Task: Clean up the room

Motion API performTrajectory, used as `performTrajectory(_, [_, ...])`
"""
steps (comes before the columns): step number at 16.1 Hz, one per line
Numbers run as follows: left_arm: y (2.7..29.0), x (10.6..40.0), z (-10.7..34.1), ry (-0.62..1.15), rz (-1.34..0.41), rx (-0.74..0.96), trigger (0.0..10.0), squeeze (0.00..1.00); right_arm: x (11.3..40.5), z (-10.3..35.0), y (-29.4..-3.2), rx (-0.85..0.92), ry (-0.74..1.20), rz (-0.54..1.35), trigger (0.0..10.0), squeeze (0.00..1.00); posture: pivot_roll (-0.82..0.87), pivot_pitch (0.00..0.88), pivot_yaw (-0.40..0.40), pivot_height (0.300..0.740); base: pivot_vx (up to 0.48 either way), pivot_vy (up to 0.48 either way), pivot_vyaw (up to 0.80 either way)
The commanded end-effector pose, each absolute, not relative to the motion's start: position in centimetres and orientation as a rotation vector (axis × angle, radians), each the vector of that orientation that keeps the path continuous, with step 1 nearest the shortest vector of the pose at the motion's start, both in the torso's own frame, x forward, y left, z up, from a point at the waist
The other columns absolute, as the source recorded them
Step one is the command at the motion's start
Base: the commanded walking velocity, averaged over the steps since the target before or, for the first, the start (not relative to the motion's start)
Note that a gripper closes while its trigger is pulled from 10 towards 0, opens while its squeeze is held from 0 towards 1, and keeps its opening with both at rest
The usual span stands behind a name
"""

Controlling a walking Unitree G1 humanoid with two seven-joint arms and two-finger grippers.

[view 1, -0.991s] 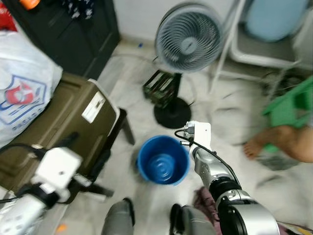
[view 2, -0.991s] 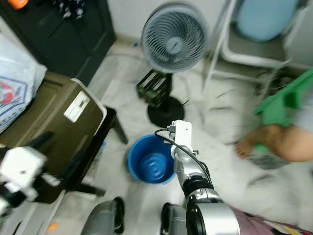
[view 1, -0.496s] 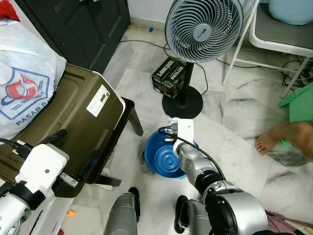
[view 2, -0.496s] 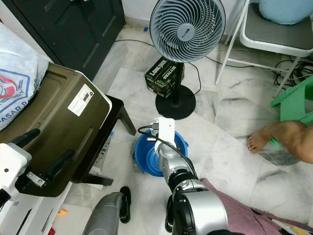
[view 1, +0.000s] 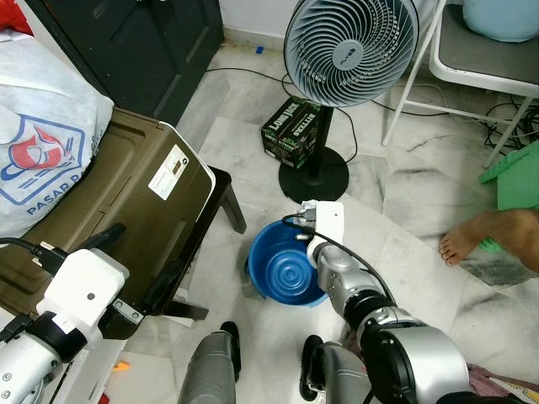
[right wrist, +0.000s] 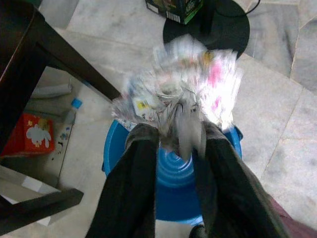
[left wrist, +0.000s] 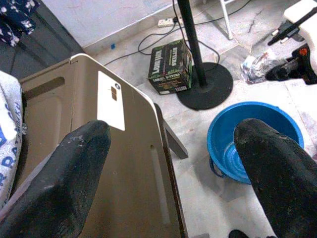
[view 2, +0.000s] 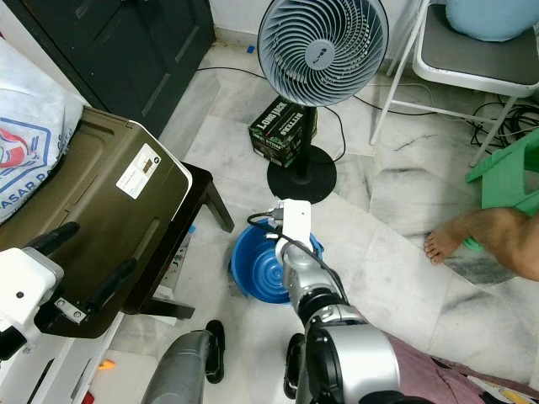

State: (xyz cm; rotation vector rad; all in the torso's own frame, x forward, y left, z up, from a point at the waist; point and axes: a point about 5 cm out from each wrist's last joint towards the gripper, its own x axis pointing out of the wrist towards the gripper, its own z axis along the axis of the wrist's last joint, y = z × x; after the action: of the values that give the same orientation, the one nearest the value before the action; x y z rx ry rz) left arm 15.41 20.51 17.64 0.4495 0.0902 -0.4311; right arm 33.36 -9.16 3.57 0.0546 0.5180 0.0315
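My right gripper (right wrist: 178, 131) is shut on a crumpled, colourful wrapper (right wrist: 178, 89) and hangs just above the blue bucket (view 1: 285, 273), near its far rim. The bucket stands on the marble floor and looks empty inside. From the left wrist view, that wrapper (left wrist: 257, 67) shows beside the right arm, above the bucket (left wrist: 252, 144). My left gripper (left wrist: 171, 130) is open and holds nothing. It is raised at my left, over the olive-brown case (view 1: 109, 210).
A standing fan (view 1: 351, 50) with a round black base (view 1: 313, 177) and a green-black box (view 1: 293, 129) are beyond the bucket. The case rests on a dark table. A person's foot (view 1: 480, 236), a green stool (view 1: 514, 172) and a white chair (view 1: 472, 59) are on the right.
The head camera swung and settled a second ago. Since half a second ago my right wrist has shifted slightly right above the bucket; my left arm has barely moved.
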Motion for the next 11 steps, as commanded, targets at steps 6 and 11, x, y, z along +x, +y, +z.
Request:
performTrajectory(6, [20.5,15.6,17.3,0.103,-0.429,0.458,10.0,0.0,33.2,3.6,-8.0,0.093,0.508,0.073,10.0,1.0,0.39,0.303,0.065,0.74,0.0,0.0,0.0])
performTrajectory(11, [19.6,17.4,16.6,0.063,-0.433,0.414,10.0,0.0,33.3,5.3,-5.2,0.12,0.399,0.286,10.0,1.0,0.3,0.264,0.048,0.74,0.0,0.0,0.0])
